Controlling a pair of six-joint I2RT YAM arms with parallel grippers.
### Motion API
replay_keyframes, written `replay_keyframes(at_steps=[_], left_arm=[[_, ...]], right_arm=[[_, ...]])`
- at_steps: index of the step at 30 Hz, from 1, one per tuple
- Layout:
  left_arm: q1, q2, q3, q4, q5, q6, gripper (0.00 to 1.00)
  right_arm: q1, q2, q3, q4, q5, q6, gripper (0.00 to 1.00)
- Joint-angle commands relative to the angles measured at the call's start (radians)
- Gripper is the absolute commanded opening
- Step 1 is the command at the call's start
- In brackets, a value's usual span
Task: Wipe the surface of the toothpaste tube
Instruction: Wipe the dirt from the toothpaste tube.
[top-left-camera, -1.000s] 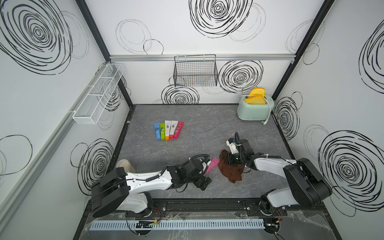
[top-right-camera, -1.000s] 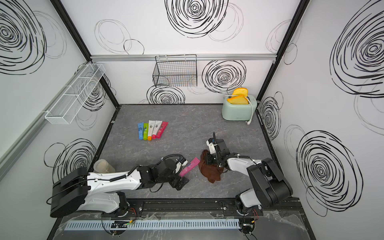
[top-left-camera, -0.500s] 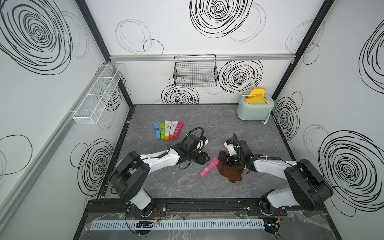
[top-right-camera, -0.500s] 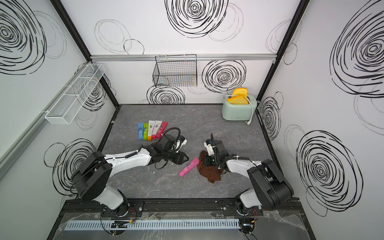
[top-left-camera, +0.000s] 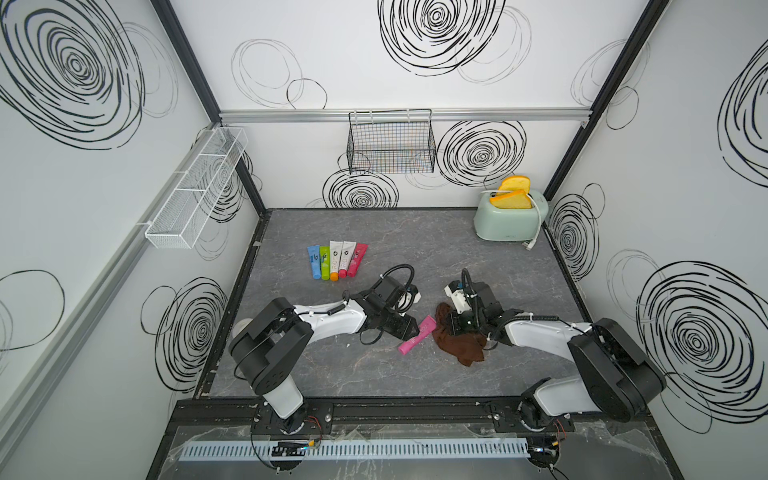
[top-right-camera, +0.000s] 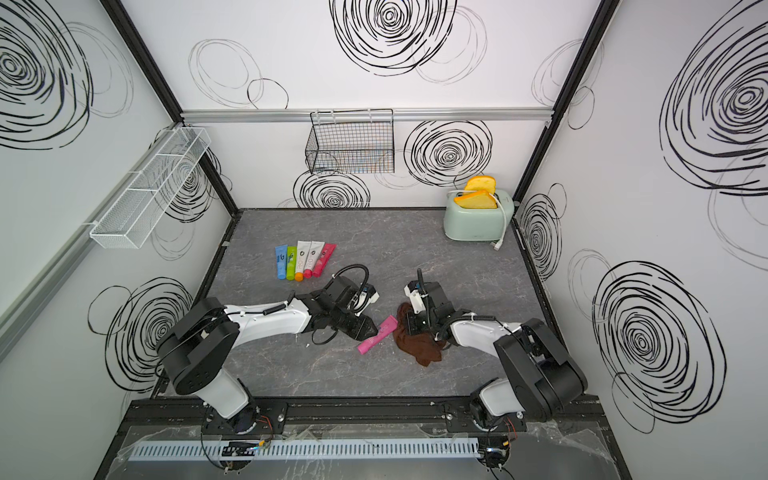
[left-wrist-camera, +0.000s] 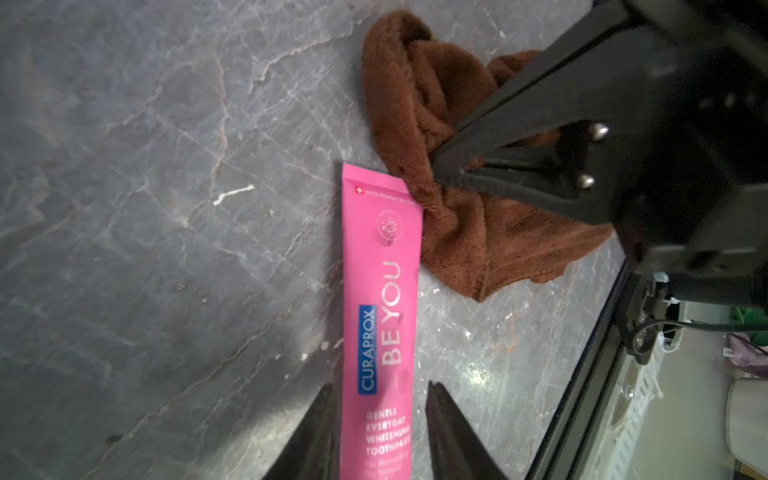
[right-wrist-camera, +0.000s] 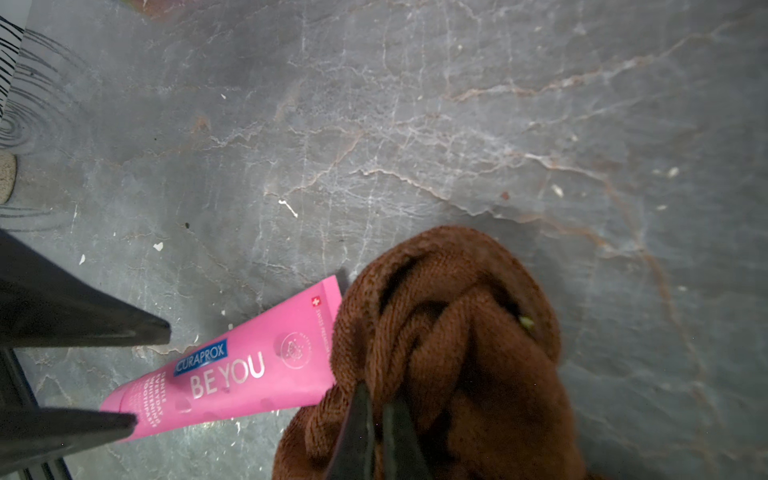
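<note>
Both top views: pink toothpaste tube (top-left-camera: 417, 340) flat on the grey table (top-left-camera: 415, 249), long axis diagonal, crimped end toward the brown cloth (top-left-camera: 461, 347), cap end nearer the front.

Left wrist: white "BE YOU" lettering; left gripper (left-wrist-camera: 380, 399) narrowly flanking the cap half, grip unclear.

Right wrist: right gripper (right-wrist-camera: 376, 411) clamped on cloth touching the crimp.

Mint toaster (top-left-camera: 505, 224), black basket (top-left-camera: 390, 145), white rack (top-left-camera: 195, 195)

A robotics lab test cell is indicated: a grey marble-look floor (top-left-camera: 415, 241) is boxed in by white panels (top-left-camera: 685, 124) printed with black scribbled spirals and framed by black posts (top-left-camera: 193, 75). Two robot arms (top-left-camera: 328, 324) are mounted on a front rail (top-left-camera: 415, 411), and a toaster (top-left-camera: 505, 226) and a wire basket (top-left-camera: 390, 145) are placed inside.
</note>
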Motion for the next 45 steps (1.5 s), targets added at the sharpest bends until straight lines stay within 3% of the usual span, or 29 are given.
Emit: replay_keyframes(at_steps=[1,13,19,25,29,34,40,45], left_arm=[[0.014,0.038,0.008,0.002,0.002,0.022,0.37],[0.017,0.082,0.008,0.025,0.053,0.02,0.19],[0.017,0.08,0.005,0.036,0.072,0.016,0.0],[0.013,0.051,-0.004,0.039,0.03,0.004,0.0],[0.015,-0.009,0.034,-0.066,-0.172,0.016,0.0],[-0.032,-0.075,0.114,-0.192,-0.532,0.053,0.0],[-0.13,-0.049,0.162,-0.221,-0.974,0.12,0.0],[-0.195,0.01,0.134,-0.141,-1.14,0.164,0.0]], right_arm=[[0.012,-0.01,-0.006,-0.007,-0.008,-0.011,0.0],[0.019,-0.013,-0.008,-0.003,-0.009,-0.013,0.0],[0.019,-0.014,-0.006,-0.005,-0.008,-0.013,0.0],[0.021,-0.025,-0.009,-0.009,0.0,-0.013,0.0],[0.015,-0.096,-0.028,-0.015,0.043,-0.005,0.0],[-0.023,-0.2,-0.062,-0.014,0.058,0.009,0.02],[-0.098,-0.286,-0.107,0.011,-0.004,0.029,0.03],[-0.123,-0.287,-0.115,0.018,-0.035,0.032,0.02]])
